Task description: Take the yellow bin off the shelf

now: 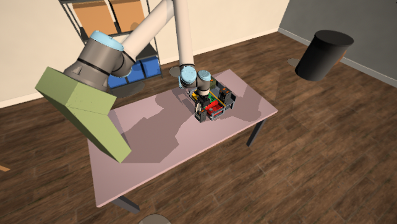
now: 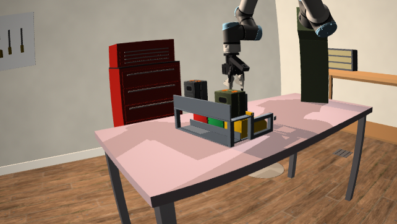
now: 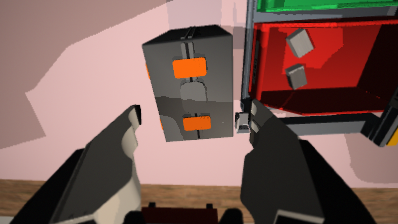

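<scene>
The yellow bin (image 1: 195,94) (image 2: 238,128) sits in the grey shelf (image 2: 201,106) (image 3: 325,128) on the table (image 1: 154,145) (image 2: 133,164), at the end beyond the green bin (image 1: 213,98) (image 2: 215,122) (image 3: 320,4). Its parts cannot be made out. My gripper (image 1: 200,107) (image 2: 235,87) (image 3: 194,103) is open and empty, pointing down. In the wrist view its fingertips stand either side of a dark grey case (image 1: 201,116) (image 3: 210,95), which is below them. The right fingertip appears over the shelf's corner, near the red bin (image 1: 217,106) (image 3: 350,60).
The red bin holds two grey blocks. An olive case (image 1: 212,83) (image 2: 222,103) and another dark case (image 1: 226,95) (image 2: 193,90) stand high around the shelf. A yellow bar (image 1: 217,98) crosses above the bins. The arm's green pedestal (image 1: 105,136) (image 2: 313,71) stands at the table's other end.
</scene>
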